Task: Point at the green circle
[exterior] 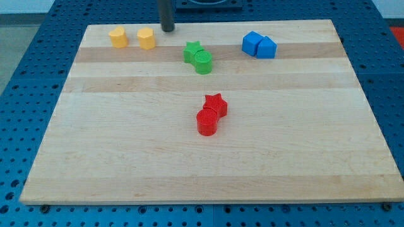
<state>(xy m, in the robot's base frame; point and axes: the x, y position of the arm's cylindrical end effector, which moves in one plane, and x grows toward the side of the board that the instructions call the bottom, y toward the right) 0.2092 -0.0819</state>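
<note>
The green circle lies near the view's top centre of the wooden board, touching a green star at its upper left. My tip rests at the board's top edge, up and to the left of the green circle and apart from it. It stands just right of a yellow hexagon-like block.
A second yellow block sits at the top left. Two touching blue blocks sit at the top right. A red star touches a red circle at the board's centre. A blue perforated table surrounds the board.
</note>
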